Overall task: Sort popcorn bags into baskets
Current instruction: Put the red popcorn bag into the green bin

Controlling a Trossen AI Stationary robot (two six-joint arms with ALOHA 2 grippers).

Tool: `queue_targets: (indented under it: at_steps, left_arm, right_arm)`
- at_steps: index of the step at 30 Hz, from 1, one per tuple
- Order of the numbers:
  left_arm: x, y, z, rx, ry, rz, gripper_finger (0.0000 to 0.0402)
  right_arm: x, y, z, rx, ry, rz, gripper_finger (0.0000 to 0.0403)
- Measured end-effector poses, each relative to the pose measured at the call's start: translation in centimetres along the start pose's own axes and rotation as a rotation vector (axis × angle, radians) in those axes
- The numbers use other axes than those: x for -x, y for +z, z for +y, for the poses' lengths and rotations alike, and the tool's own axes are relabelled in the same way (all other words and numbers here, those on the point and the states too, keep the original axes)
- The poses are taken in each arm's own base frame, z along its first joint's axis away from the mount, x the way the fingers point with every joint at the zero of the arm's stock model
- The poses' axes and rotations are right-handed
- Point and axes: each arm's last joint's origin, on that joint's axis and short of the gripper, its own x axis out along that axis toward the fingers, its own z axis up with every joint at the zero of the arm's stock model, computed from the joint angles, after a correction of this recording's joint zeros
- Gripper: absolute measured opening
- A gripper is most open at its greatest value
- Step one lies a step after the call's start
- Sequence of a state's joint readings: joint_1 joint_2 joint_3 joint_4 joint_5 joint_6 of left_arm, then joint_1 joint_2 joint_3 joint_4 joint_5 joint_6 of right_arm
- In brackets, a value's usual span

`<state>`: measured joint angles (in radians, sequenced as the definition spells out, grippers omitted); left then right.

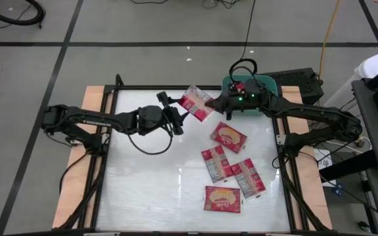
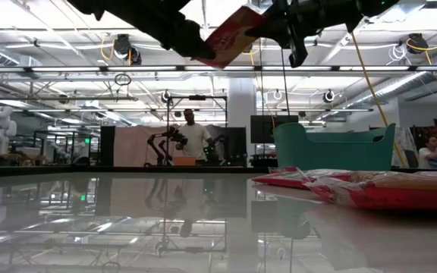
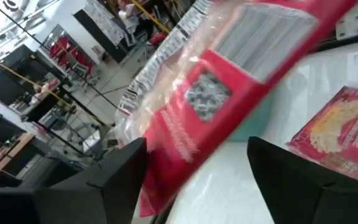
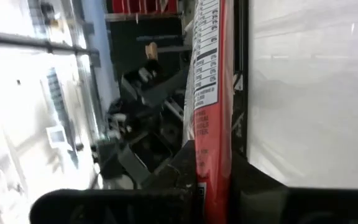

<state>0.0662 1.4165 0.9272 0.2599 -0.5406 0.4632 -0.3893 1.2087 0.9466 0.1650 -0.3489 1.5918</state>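
Right claw [image 1: 215,103] clamped on popcorn bag [image 1: 196,103], held in air at far side of table [image 1: 149,190], just left of teal basket [image 1: 270,83]. Left claw [image 1: 174,113] apart, fingers either side of same bag's edge. Basket contents hidden by right arm. Four bags [image 1: 228,136] lie flat on table right.

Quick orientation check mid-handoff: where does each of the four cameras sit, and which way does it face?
High: overhead, straight down; both arms, table, held popcorn bag.
Low: table height, level toward the room; arms overhead, green tub.
Left wrist: on the left arm, facing the bag past the open left claw.
Right wrist: on the right arm; right claw shut on the bag.
All four share that bag.
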Motion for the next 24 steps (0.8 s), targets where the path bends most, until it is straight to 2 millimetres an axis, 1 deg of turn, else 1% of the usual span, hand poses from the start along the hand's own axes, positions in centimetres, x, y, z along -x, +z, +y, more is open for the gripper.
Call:
queue_targets:
  at_steps: [5,9,12,14,17,18,20,24]
  left_arm:
    - [-0.1,0.2,0.0,0.011,0.019,-0.016,0.0242]
    - [0.0,0.4,-0.1,0.019,0.020,-0.033,0.0195]
    - [0.2,0.5,-0.3,0.020,0.011,-0.037,0.0145]
    - [0.3,0.6,-0.6,0.035,0.003,-0.036,0.0104]
    - [0.5,0.6,-1.0,0.051,-0.017,-0.028,0.0037]
    - [0.6,0.5,-1.1,0.056,-0.024,-0.023,0.0023]
    - [0.7,0.6,-1.4,0.078,-0.034,-0.017,0.0019]
    - [1.2,0.4,-1.7,0.163,-0.062,0.015,0.0036]
  right_arm:
    - [0.0,0.0,0.0,-0.077,0.005,-0.008,0.0016]
    - [-0.3,-0.4,-0.1,-0.112,-0.004,0.008,0.0016]
    - [-0.8,-0.7,-0.5,-0.129,-0.020,0.023,0.0017]
    - [-1.1,-0.9,-0.6,-0.119,-0.021,0.033,0.0023]
    - [-1.3,-1.1,-0.7,-0.092,-0.032,-0.008,0.0049]
    - [-1.3,-1.1,-0.8,-0.085,-0.033,-0.024,0.0062]
    - [-1.3,-1.0,-0.8,-0.062,-0.032,-0.047,0.0091]
    - [-1.0,-0.5,-0.7,-0.015,-0.033,-0.070,0.0151]
